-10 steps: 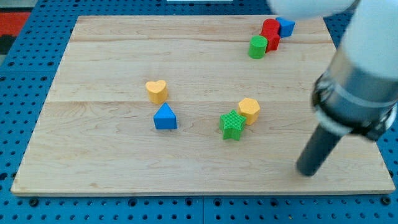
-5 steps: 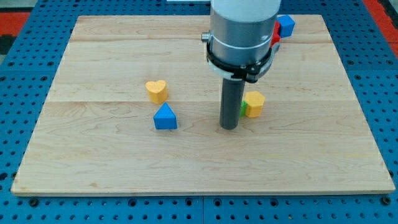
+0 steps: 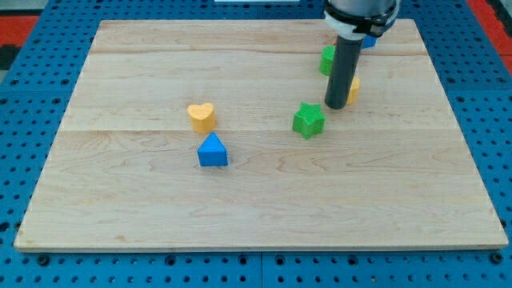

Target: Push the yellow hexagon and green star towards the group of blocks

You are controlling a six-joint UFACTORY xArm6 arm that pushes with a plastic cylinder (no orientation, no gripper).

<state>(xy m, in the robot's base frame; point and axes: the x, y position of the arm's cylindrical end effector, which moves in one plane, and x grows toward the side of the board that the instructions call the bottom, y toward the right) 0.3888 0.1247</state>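
The yellow hexagon (image 3: 353, 90) is lying toward the view's upper right, mostly hidden behind the rod, so I am reading its shape from the task wording only. My tip (image 3: 335, 106) is resting on the board touching or just beside its left edge. The green star (image 3: 308, 120) is sitting apart, down and to the view's left of my tip, no longer paired with the hexagon. The rig is carrying no pincer, only the rod, so there is no open or closed state to report.

The group is lying at the view's top right: a green cylinder (image 3: 327, 58) is showing just left of the rod, a blue block (image 3: 369, 39) is peeking out at its right, and anything else there is hidden.

I am judging the hexagon push to be nearly complete. The next move is calling for bringing my tip round below and left of the star, then pushing it up and rightward.

The wooden board (image 3: 120, 200) is offering wide bare room below the star for that approach. The yellow heart (image 3: 202, 117) and blue triangle (image 3: 212, 150) are standing well apart to the left.
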